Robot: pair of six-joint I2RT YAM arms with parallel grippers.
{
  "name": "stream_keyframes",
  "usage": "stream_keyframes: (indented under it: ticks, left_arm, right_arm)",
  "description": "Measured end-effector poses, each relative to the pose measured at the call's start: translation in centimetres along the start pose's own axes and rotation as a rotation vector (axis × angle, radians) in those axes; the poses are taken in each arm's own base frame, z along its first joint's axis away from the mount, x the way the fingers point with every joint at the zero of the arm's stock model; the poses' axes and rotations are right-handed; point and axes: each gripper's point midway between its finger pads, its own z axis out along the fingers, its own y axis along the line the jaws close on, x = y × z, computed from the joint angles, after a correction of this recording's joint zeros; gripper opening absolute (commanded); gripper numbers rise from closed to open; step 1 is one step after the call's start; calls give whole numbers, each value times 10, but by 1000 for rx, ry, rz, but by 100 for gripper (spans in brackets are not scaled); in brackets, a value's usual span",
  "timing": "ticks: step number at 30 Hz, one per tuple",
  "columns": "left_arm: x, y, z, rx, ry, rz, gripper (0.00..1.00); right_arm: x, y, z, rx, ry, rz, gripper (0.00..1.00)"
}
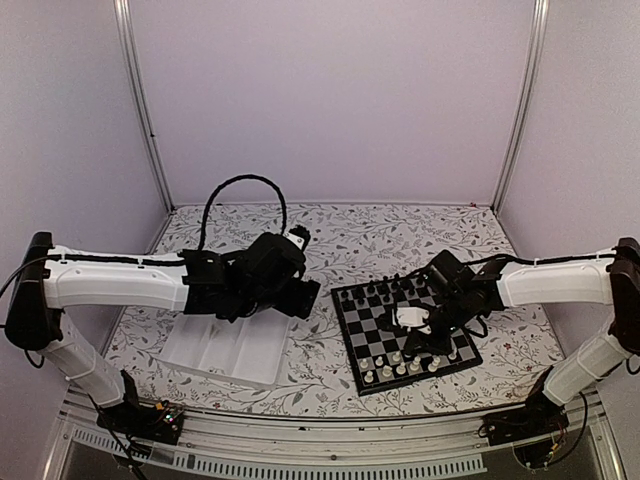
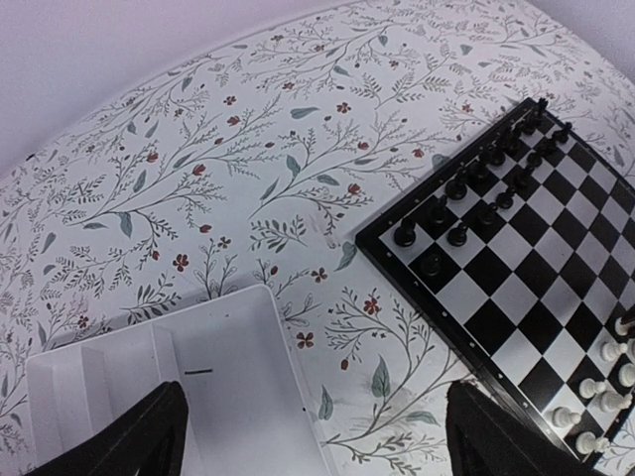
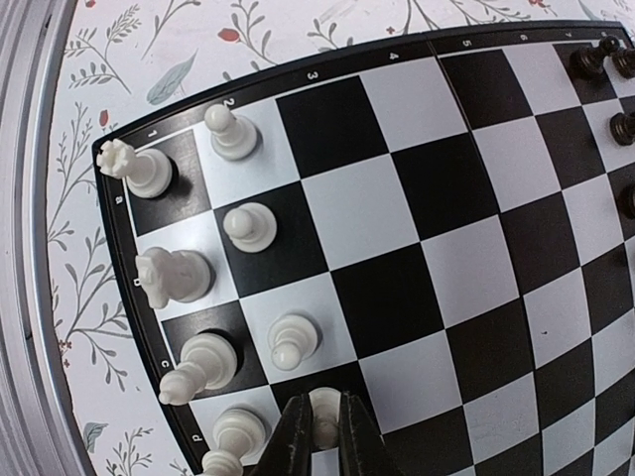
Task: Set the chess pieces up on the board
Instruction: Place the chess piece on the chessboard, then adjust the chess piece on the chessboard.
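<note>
The board (image 1: pixel 375 325) lies right of centre, black chess pieces (image 1: pixel 385 290) along its far edge and white ones (image 1: pixel 400 365) along its near edge. My right gripper (image 1: pixel 415 335) hangs over the near white rows. In the right wrist view its fingers (image 3: pixel 324 426) are shut on a white pawn (image 3: pixel 324 402) above a black square, beside another pawn (image 3: pixel 291 342). A rook (image 3: pixel 139 169), knight (image 3: pixel 171 276) and bishop (image 3: pixel 198 362) stand on the board's (image 3: pixel 119 248) edge row. My left gripper (image 1: pixel 300 295) is open and empty (image 2: pixel 317 436) over the cloth, left of the board (image 2: pixel 437 317).
A white compartment tray (image 1: pixel 225 350) sits left of the board, under the left arm; its corner (image 2: pixel 238 377) shows below the left fingers. A floral cloth covers the table. Metal frame posts stand at the back corners.
</note>
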Motion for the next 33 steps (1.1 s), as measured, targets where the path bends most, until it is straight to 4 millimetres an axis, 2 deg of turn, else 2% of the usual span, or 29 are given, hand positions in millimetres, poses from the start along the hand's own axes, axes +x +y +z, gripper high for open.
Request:
stream_keyframes:
  ticks: [9, 14, 18, 21, 25, 28, 33]
  left_arm:
    - [1, 0, 0, -2, 3, 0, 92]
    - [2, 0, 0, -3, 6, 2, 92]
    - [2, 1, 1, -4, 8, 4, 92]
    - [4, 1, 0, -6, 13, 7, 92]
    - [6, 3, 0, -13, 23, 16, 92]
    - [9, 5, 0, -25, 35, 26, 92]
    - [13, 9, 0, -41, 48, 38, 92]
  right_arm:
    - [3, 1, 4, -12, 15, 10, 18]
    - [-4, -2, -2, -8, 10, 21, 22]
    - [-22, -10, -18, 15, -21, 17, 26]
    - [-36, -13, -37, 46, -59, 3, 27]
    - [-43, -9, -60, 74, -91, -3, 27]
    - [-38, -1, -73, 90, -103, 3, 24]
    - [-11, 27, -86, 67, -80, 6, 3]
